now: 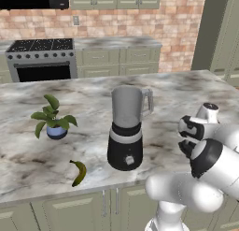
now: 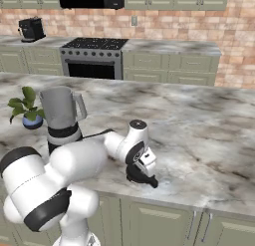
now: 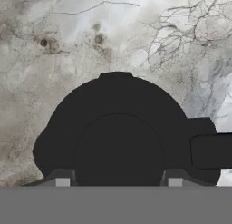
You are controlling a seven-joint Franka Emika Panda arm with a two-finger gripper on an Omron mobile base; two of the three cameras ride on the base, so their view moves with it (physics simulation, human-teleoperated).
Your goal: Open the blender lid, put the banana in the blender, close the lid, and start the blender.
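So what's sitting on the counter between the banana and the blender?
Nothing: in the left base view, bare marble counter separates the banana from the blender.

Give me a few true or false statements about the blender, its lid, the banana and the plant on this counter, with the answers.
1. The blender lid is off the jar and down at the counter, under the gripper. True.
2. The banana is inside the blender jar. False: it lies on the counter, in front of the blender and to its left in the left base view.
3. The potted plant stands on the same counter as the blender. True.
4. The gripper holds the banana. False: its fingertips flank the lid's raised centre knob.
5. The blender lies tipped over. False: it stands upright.
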